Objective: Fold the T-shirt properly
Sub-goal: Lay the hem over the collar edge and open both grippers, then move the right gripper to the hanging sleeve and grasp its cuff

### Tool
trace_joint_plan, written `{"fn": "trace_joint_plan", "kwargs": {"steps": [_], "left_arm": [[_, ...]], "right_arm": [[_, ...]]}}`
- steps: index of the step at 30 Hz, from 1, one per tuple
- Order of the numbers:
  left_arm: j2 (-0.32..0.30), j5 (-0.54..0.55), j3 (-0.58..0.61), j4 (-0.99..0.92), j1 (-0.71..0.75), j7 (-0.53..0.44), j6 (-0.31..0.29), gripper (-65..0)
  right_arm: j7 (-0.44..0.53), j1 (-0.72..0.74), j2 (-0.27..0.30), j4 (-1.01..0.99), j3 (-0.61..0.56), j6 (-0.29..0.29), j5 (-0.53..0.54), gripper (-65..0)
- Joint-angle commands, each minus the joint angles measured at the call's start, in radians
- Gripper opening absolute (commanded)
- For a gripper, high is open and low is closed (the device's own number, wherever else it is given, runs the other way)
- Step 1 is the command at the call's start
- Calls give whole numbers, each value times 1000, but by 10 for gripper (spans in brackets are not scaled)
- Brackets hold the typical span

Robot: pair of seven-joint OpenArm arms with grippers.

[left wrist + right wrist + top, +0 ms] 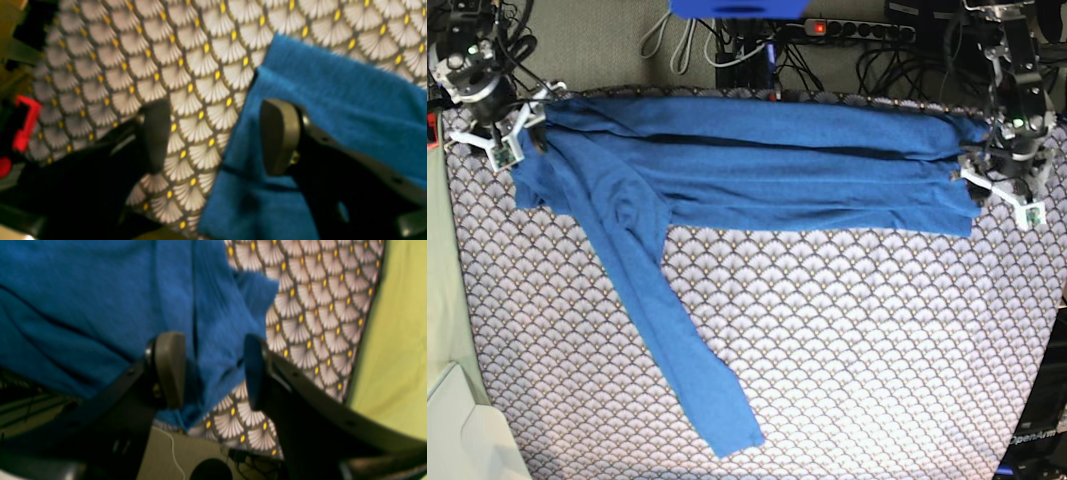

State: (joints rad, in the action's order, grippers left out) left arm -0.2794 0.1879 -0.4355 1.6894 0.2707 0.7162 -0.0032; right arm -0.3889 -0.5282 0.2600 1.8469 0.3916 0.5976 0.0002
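Note:
The blue T-shirt [757,170] lies in a long folded band across the far side of the table. One long sleeve [662,330] trails diagonally toward the front. My right gripper [499,140] is at the shirt's left end. In the right wrist view it [212,370] is open, with a fold of the shirt [100,290] between its fingers. My left gripper [1002,195] is at the shirt's right end. In the left wrist view it [218,136] is open; one finger [280,136] is over the shirt's edge [333,106], the other over the cloth.
A scallop-patterned grey-white tablecloth [847,340] covers the table. A green surface [393,340] lies past its left edge. A power strip and cables [857,30] run behind the table. A white box [467,440] sits at the front left. A red clamp [25,123] is beside the left gripper.

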Motion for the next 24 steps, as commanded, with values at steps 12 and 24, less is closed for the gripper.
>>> {"fn": "trace_joint_plan", "kwargs": {"steps": [12, 24], "left_arm": [[-19, -12, -4, 33, -69, -23, 4, -238], [-11, -3, 2, -134, -230, -30, 4, -241]], "right_arm": [[17, 176, -8, 9, -7, -5, -162, -350], [17, 521, -60, -204, -162, -5, -162, -208]]}}
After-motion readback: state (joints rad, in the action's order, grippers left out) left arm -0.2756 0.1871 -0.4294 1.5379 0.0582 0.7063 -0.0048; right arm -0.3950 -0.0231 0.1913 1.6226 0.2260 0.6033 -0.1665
